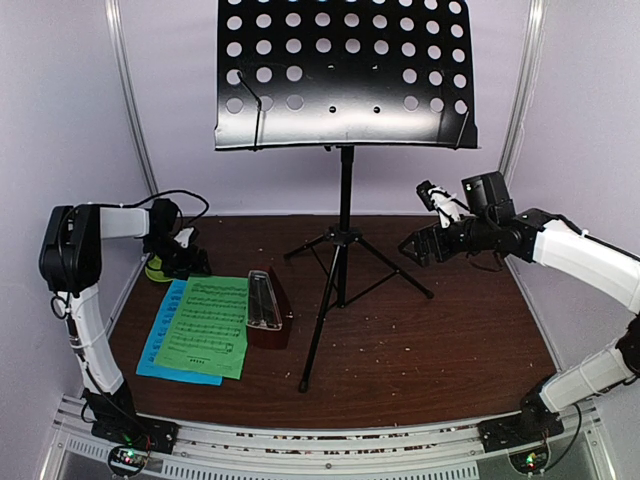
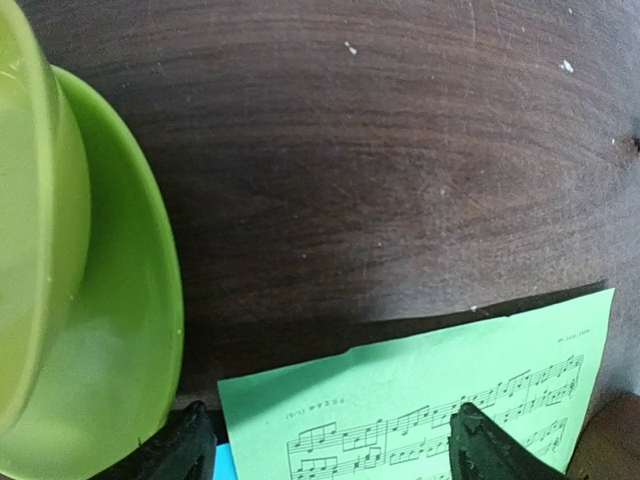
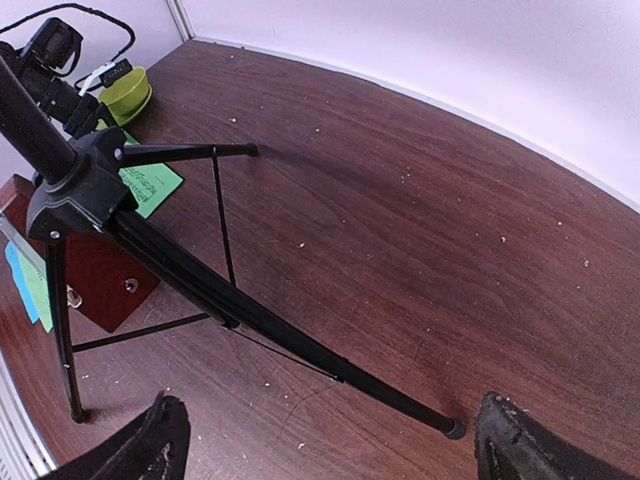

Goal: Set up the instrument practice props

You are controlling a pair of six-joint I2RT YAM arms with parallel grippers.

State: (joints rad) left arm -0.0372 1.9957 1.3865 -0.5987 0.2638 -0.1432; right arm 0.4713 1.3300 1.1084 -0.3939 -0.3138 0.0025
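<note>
Sheets first, I'd guess: left gripper (image 2: 330, 445) hangs open over the far edge of the green sheet (image 2: 430, 400), lying on the blue sheet (image 1: 160, 352) beside the metronome (image 1: 266, 305), so sneak a finger under that edge, no flat pinching. Lime bowl (image 2: 100, 300) sits tight beside it; right gripper (image 3: 330, 440), open too, hovers by the music stand (image 1: 345, 75).

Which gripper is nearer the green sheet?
Left. The left gripper is at the far edge of the green sheet; the right gripper is across the table, past the stand.
</note>
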